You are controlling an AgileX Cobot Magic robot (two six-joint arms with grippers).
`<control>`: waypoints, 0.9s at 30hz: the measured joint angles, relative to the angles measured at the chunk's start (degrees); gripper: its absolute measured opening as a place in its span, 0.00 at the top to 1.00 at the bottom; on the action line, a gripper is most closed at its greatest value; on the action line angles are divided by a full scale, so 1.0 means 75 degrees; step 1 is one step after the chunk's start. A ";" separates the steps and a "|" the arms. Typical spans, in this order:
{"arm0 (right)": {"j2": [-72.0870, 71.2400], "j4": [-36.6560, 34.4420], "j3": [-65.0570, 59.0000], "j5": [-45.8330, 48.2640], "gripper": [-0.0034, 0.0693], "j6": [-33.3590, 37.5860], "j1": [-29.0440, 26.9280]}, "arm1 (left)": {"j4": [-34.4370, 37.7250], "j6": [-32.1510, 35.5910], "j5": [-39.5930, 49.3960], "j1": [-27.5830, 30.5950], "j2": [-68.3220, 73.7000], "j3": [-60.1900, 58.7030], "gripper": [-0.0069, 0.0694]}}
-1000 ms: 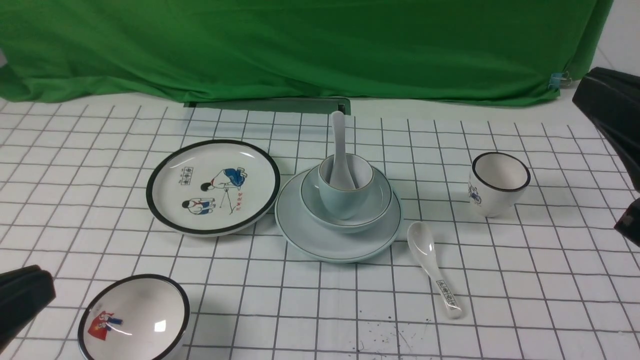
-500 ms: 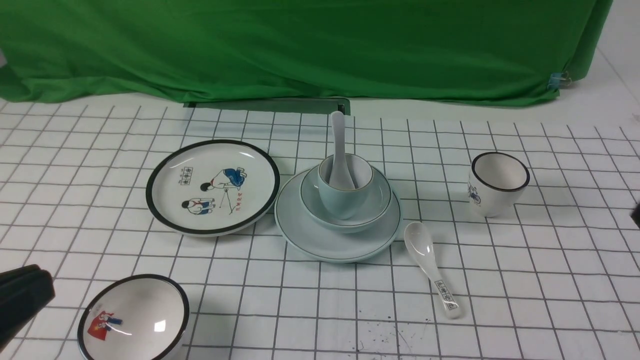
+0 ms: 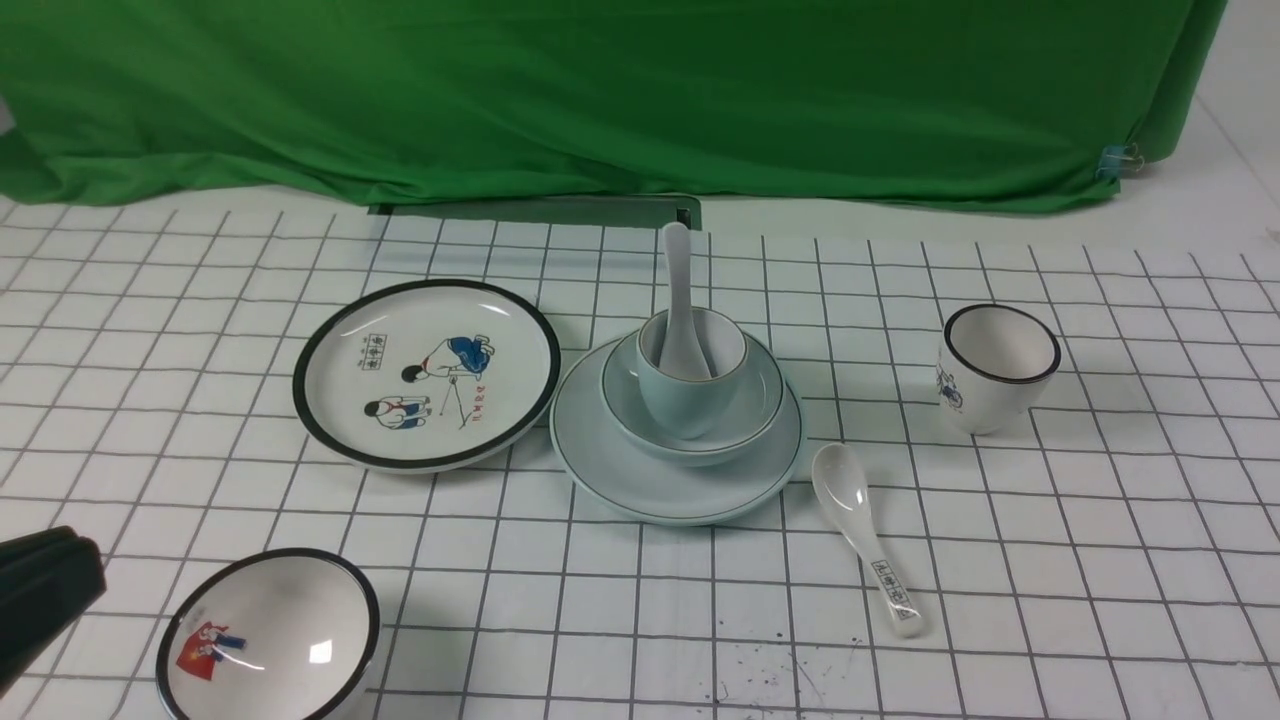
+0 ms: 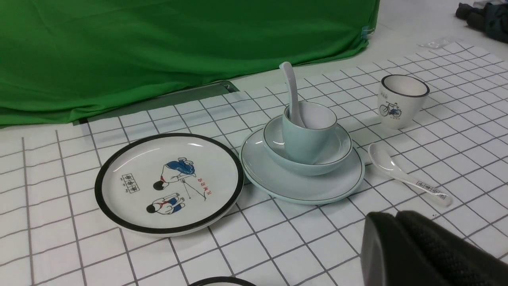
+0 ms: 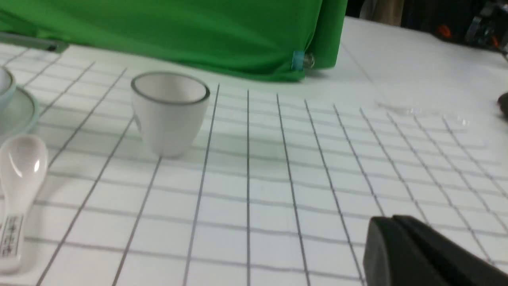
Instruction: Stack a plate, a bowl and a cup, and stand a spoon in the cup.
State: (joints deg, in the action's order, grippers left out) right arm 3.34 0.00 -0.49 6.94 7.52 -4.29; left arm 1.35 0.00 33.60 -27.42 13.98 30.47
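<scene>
Standing in the cup (image 3: 690,400), the spoon (image 3: 680,310) tops bowl (image 3: 693,455) and plate (image 3: 675,500), mid-frame; both grippers, left (image 4: 397,216) and right (image 5: 393,220), are clenched, empty.

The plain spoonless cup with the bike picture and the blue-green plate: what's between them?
The front view shows the spoon with printed marks reaching partly between them, nearer the plate.
</scene>
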 joint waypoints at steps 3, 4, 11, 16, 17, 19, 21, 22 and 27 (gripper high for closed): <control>0.0000 0.0000 0.0000 0.0568 0.94 -0.0112 0.0000 | 0.0000 0.0000 0.0000 0.0000 0.0000 0.0000 0.95; 0.0000 0.0000 0.0000 0.0607 0.94 -0.0148 0.0000 | 0.0000 0.0000 0.0000 0.0000 0.0000 0.0000 0.95; 0.0000 0.0000 0.0000 0.0696 0.93 -0.0227 0.0000 | 0.0000 0.0000 0.0000 0.0000 0.0000 0.0000 0.95; 0.0000 0.0000 0.0000 0.0694 0.92 -0.0236 0.0000 | 0.0000 0.0000 0.0000 0.0000 0.0000 0.0000 0.95; 0.0000 0.0000 0.0000 0.0694 0.91 -0.0236 0.0000 | 0.0000 0.0000 0.0000 0.0000 0.0000 0.0000 0.95; 0.0000 0.0000 0.0000 0.0694 0.90 -0.0236 0.0000 | 0.0000 0.0000 0.0000 0.0000 0.0000 0.0000 0.95; 0.0000 0.0000 0.0000 0.0694 0.90 -0.0236 0.0000 | 0.0000 0.0000 0.0000 0.0000 0.0000 0.0000 0.95; 0.0000 0.0000 0.0000 0.0694 0.90 -0.0236 0.0000 | 0.0000 0.0000 0.0000 0.0000 0.0000 0.0000 0.95; 0.0000 0.0000 0.0000 0.0704 0.88 -0.0229 0.0000 | 0.0000 0.0000 0.0000 0.0000 0.0000 0.0000 0.95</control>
State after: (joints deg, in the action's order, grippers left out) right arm 3.34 0.00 -0.49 12.22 5.80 -4.29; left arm 1.35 0.00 33.60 -27.42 13.98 30.47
